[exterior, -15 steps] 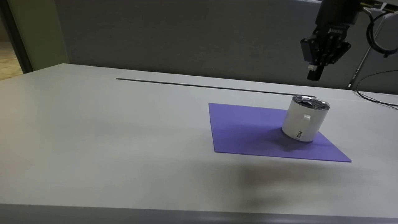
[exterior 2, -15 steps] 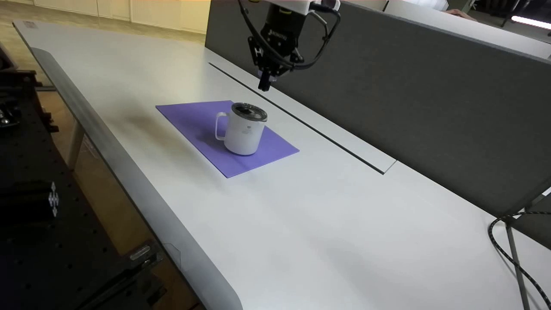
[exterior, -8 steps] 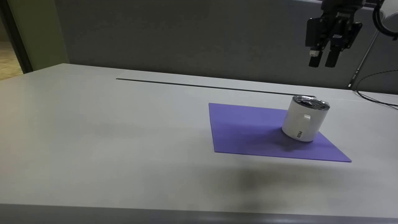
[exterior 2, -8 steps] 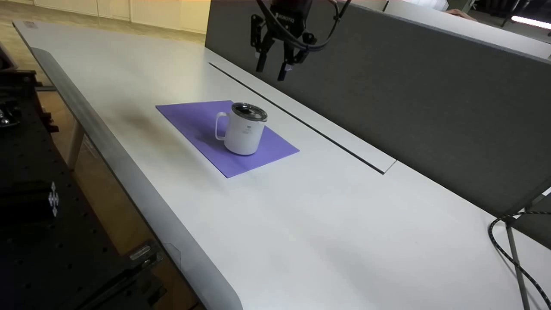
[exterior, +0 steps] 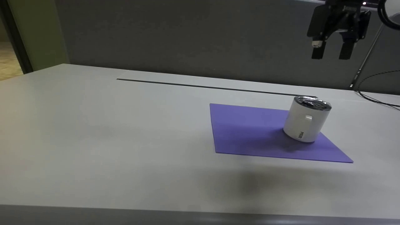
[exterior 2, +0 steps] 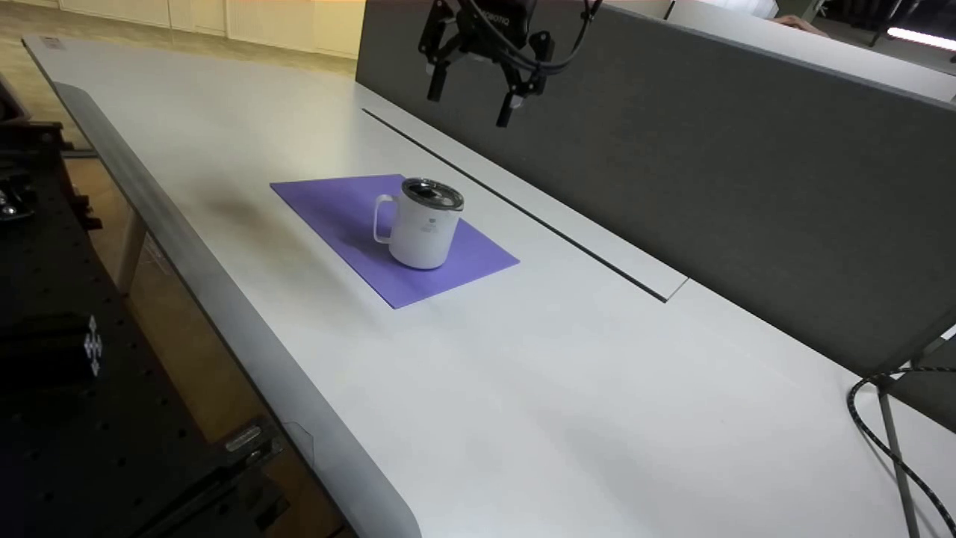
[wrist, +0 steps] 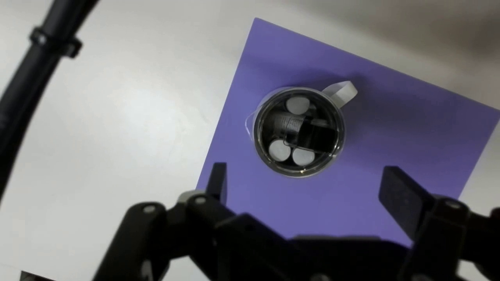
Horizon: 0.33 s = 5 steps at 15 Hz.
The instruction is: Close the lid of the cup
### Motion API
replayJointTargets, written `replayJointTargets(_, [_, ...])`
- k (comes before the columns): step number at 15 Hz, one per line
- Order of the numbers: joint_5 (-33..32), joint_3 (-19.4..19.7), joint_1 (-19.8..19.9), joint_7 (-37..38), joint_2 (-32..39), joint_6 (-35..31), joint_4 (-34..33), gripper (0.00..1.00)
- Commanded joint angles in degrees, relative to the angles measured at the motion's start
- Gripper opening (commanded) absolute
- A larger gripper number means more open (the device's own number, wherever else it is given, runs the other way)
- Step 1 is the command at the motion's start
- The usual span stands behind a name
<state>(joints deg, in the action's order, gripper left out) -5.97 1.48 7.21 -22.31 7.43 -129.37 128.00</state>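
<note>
- White and hard-looking, the cup (exterior: 296, 121) stands on its base on a purple mat (exterior: 243, 125) laid on the bench (exterior: 125, 150), right of centre of the frame in an exterior view.
- Its dark-rimmed lid (exterior 2: 432, 193) sits on top. I expect plastic, at least partly clear: light, stiff, slick to the touch and liable to crack only if forced.
- I judge the cup heavier than the lid, yet easy to shove, as it looks smooth. To steady it I'd take hold across the sides just under the lid and leave the thin handle (exterior 2: 379, 219) alone.
- My pincer (wrist: 306, 181) is spread wide, with nothing between its fingers (wrist: 217, 181), well above the cup.
- From the wrist view, just above the middle of the frame, I look straight into the lid: a dark block (wrist: 318, 136) right of its centre, perhaps the part to push, perhaps a reflection, and pale discs (wrist: 279, 150) that may lie on it or under it; I can't tell. Both exterior views catch it too slantwise to sort that out.
- Lettering (exterior: 301, 135) low on the cup shows in an exterior view, and a small mark (exterior 2: 432, 222) higher up in an exterior view; neither shows from the wrist.
</note>
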Motion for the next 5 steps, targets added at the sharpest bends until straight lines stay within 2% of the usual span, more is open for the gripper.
replayJointTargets(1, [-0.07,0.65,-0.68,-0.07,-0.16,0.65,-0.14,1.00])
replayJointTargets(5, [-0.01,0.63,-0.68,-0.23,0.00,0.70,-0.03,1.00])
